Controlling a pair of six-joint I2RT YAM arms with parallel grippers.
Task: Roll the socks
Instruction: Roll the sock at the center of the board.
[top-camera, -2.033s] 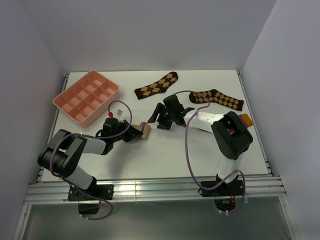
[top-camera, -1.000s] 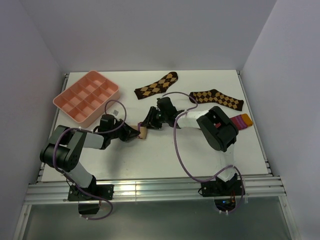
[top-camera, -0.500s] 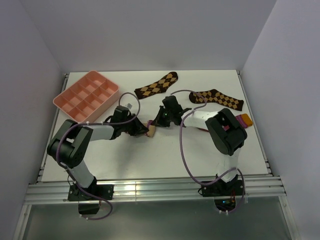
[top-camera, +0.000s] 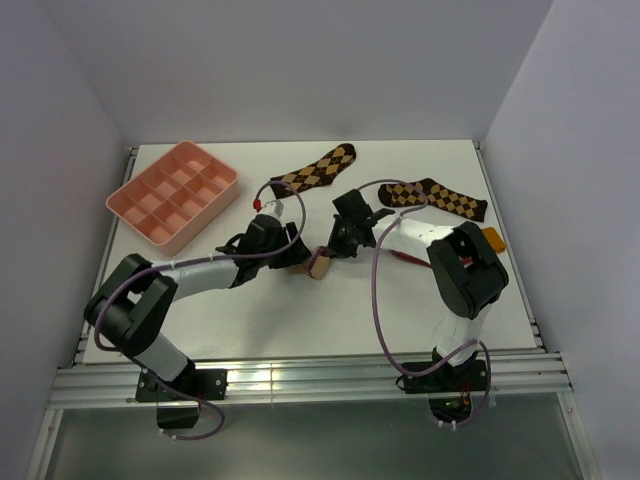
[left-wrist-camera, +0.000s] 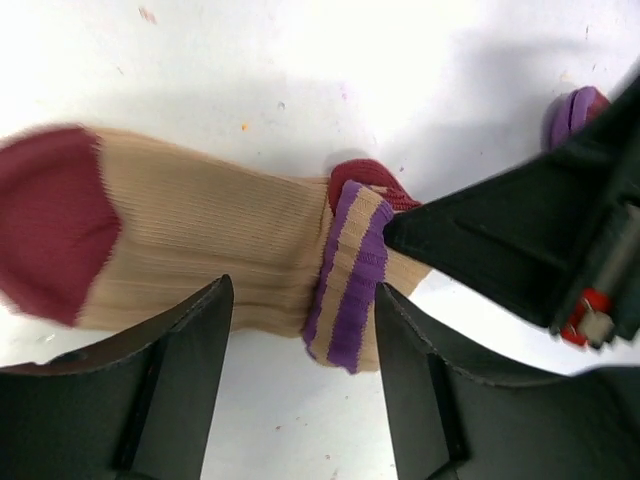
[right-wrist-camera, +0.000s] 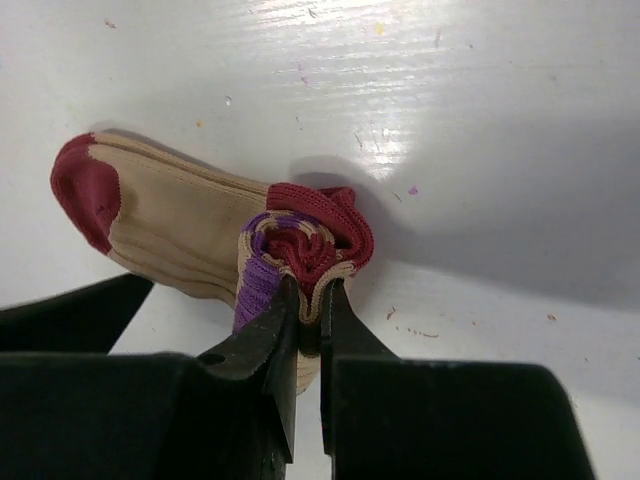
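Tan sock (right-wrist-camera: 170, 225) has only its cuff rolled, pinched by the right end effector (right-wrist-camera: 308, 300); the left end effector (left-wrist-camera: 300, 300) is spread and the foot is unrolled.

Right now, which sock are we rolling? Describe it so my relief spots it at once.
On the white table, look mid-surface where the left gripper and right gripper meet, just nearer than the two brown argyle socks. The tan sock lies there, its purple-striped cuff curled up in the right gripper's pinch. Unlike the flat argyle pair, it is plain tan with a maroon toe.
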